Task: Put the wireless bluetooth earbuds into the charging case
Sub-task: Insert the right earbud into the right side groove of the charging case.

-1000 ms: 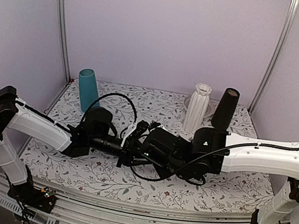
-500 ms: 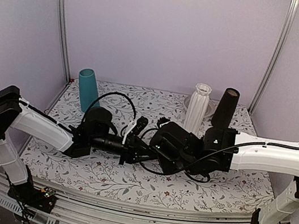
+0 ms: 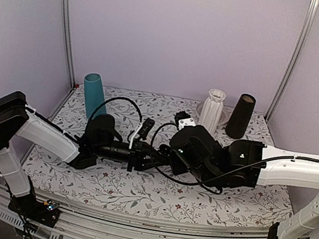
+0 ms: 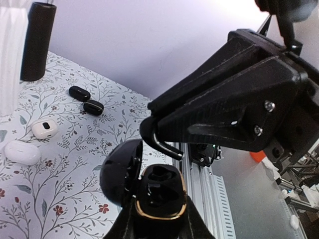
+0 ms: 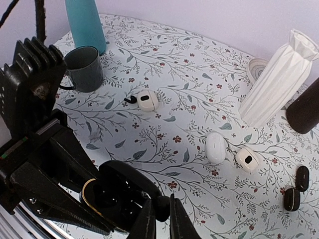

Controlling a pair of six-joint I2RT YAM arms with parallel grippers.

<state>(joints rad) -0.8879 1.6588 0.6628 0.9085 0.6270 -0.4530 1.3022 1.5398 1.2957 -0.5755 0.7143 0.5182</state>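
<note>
The left arm stretches low across the table toward the middle, forearm nearly level. Its left gripper (image 4: 157, 221) is clamped from both sides on the small glossy black pebble-shaped charging case (image 4: 157, 194), which it holds clear of the flower-printed tablecloth (image 4: 60, 199). The right arm reaches in from the opposite side. Its right gripper (image 5: 162, 219) points at the case from just beside it, and the tips look slightly apart from the case. Its fingers are drawn close together with a dark rounded lump between the tips; I cannot tell whether they hold anything.

The case sits open. Its hinged lid (image 4: 121, 172) is swung back to the left of the left gripper's fingers, and a thin gold rim rings the dark moulded wells. What is in the wells is too dark to make out.

Two glossy black rounded cases (image 4: 79, 93) (image 4: 93, 107) lie side by side on the cloth, well beyond the left gripper and far from both grippers. Two white rounded pieces (image 4: 44, 129) lie nearer it.
</note>
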